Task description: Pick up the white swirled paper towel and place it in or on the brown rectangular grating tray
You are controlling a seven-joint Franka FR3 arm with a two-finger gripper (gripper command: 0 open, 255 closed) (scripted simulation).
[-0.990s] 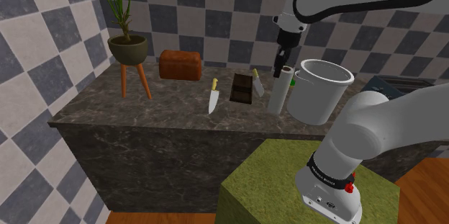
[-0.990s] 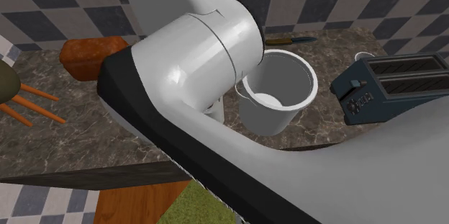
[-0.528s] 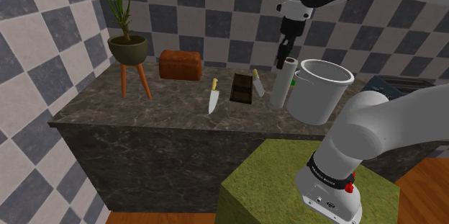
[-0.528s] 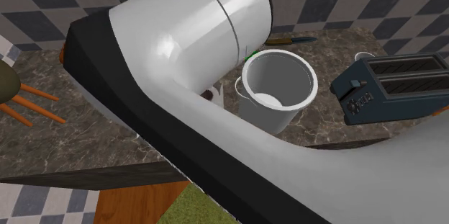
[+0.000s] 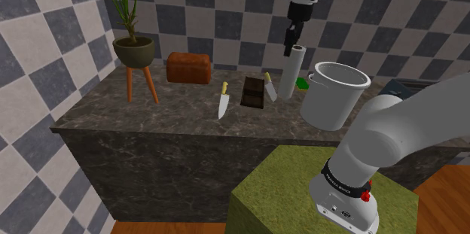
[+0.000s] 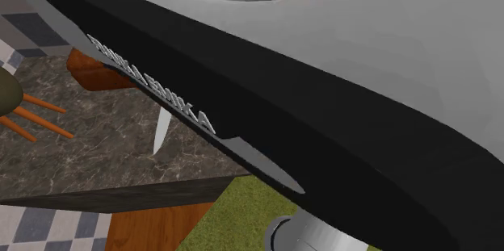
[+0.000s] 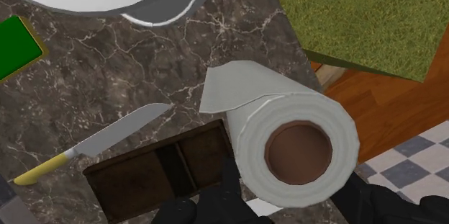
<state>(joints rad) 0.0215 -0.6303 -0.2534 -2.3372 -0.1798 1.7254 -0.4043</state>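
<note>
Even, bright light — shadows faint and soft.

White raised lettering reads "FRANKA EMIKA" in the second exterior view. It runs aslant along the black band of the robot arm's white link, close to the camera. In the shoulder view, a black ring on the arm's lower joint, above the stand, carries small white letters too small to read.

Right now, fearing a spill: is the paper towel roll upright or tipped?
Nearly upright: the paper towel roll runs vertically below the tool in the shoulder view; the wrist view looks down its brown core.
</note>
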